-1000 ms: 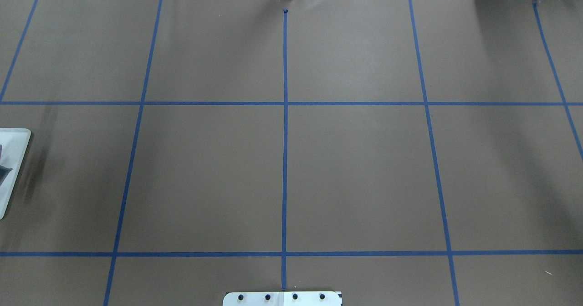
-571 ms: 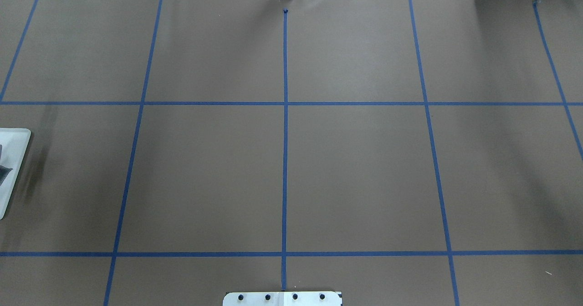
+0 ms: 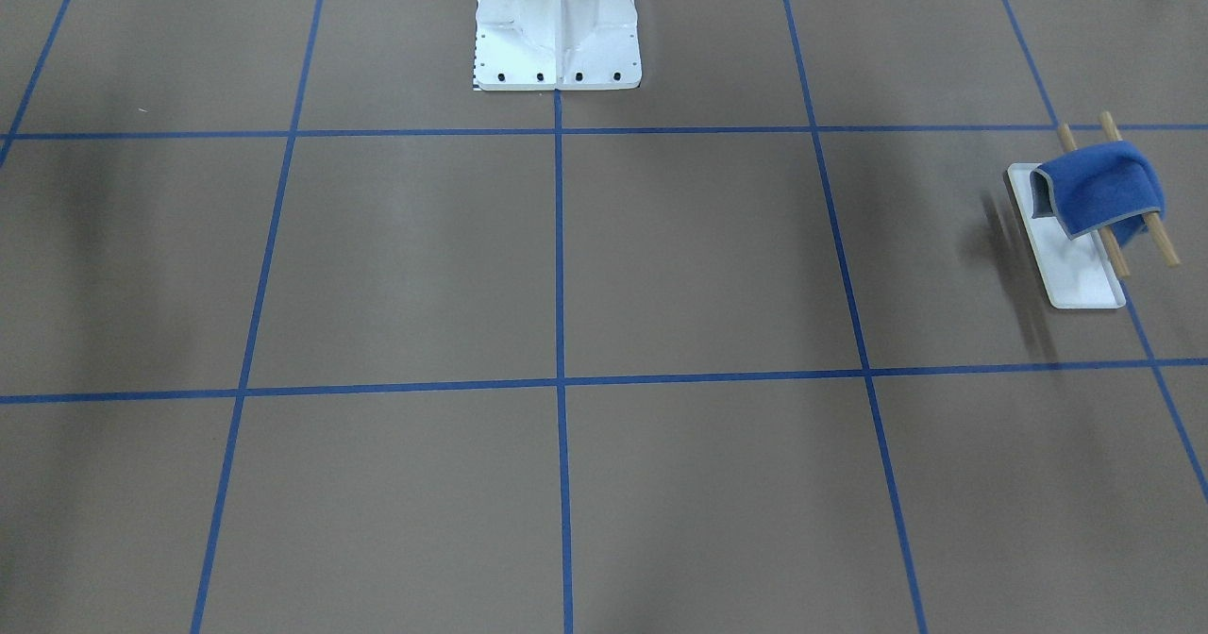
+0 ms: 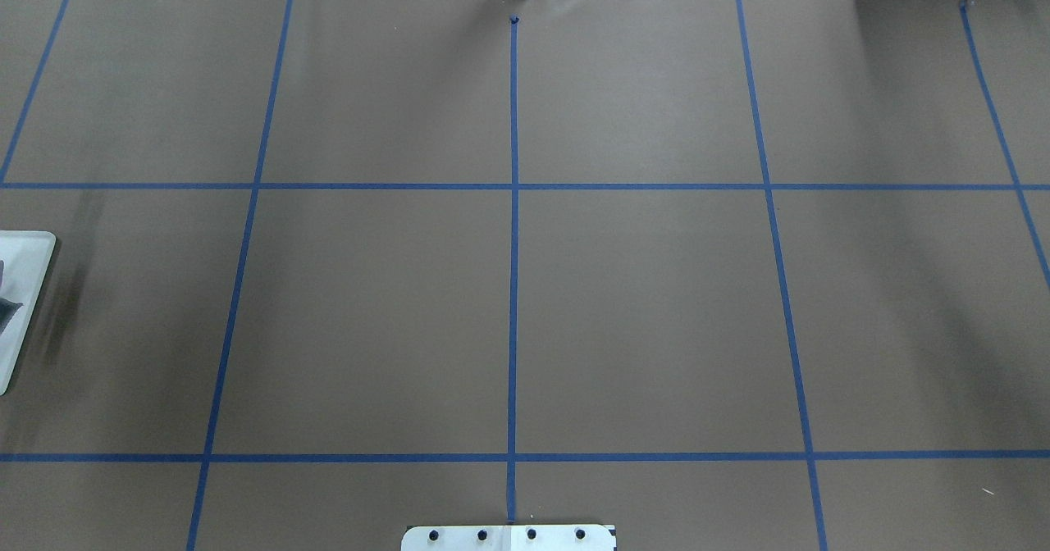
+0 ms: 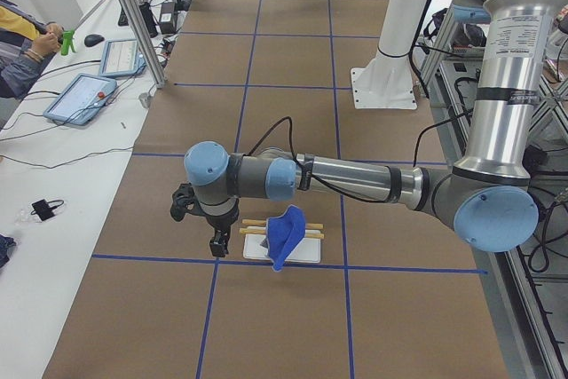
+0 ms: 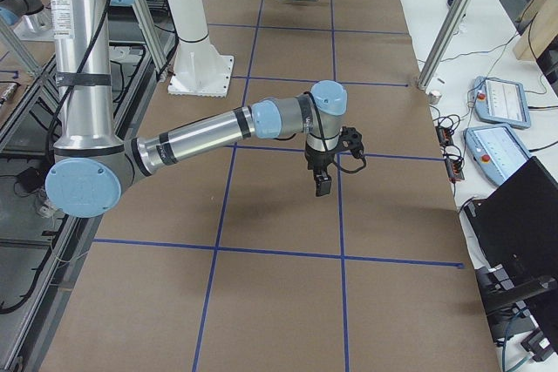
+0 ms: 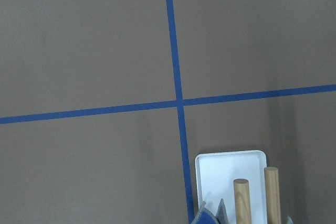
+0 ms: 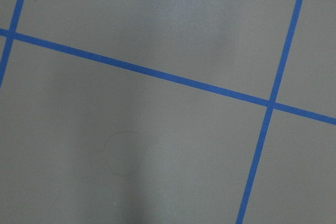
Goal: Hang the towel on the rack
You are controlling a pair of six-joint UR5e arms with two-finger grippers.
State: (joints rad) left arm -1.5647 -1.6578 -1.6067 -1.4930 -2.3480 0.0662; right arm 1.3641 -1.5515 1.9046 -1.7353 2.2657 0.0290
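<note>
Several blue tape lines grid the brown paper under the rack.

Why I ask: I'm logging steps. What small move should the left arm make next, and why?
Probably raise the left hand away from the rack: the towel already drapes over both wooden bars, and the hand hangs beside it, apart from the cloth.

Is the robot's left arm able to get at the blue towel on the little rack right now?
Probably yes. The left gripper hangs close beside the rack, where the towel is draped over the wooden bars. Nothing appears to stand between them, so the way looks free.
</note>
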